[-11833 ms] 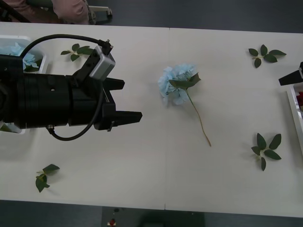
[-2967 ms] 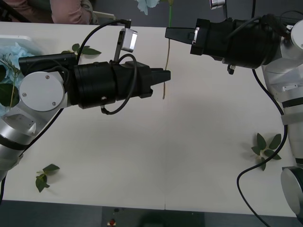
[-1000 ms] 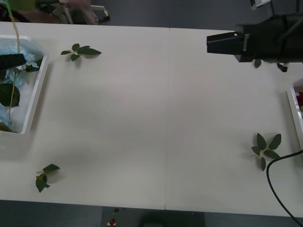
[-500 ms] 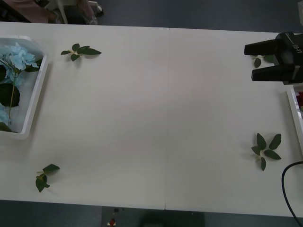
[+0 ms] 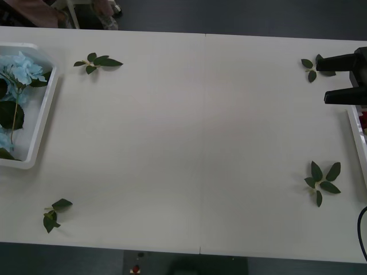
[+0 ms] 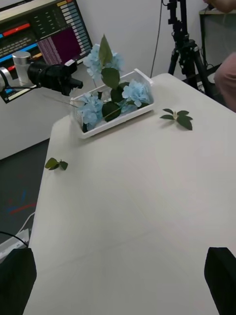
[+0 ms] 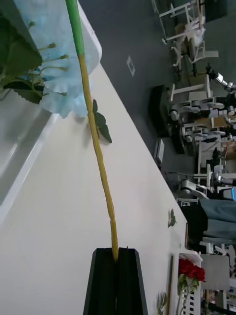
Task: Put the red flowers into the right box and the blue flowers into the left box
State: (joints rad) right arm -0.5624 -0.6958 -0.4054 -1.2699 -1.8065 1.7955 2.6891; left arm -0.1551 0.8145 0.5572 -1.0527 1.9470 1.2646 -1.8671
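While the right gripper point(image 5: 332, 77) gapes, the left gripper point(image 7: 116, 256) pinches a blue flower's stem point(image 7: 96, 147).

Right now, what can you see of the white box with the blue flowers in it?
The left box is a white, opaque plastic bin with a rounded rim, resting flat at the table's far left edge. Fluffy pale blue flowers with big green leaves fill it, some poking above the rim. The left gripper, beside the box, is shut on one flower's long stem.

No readable text; monitor point(image 6: 44, 29) shows coloured rows, too small to read.
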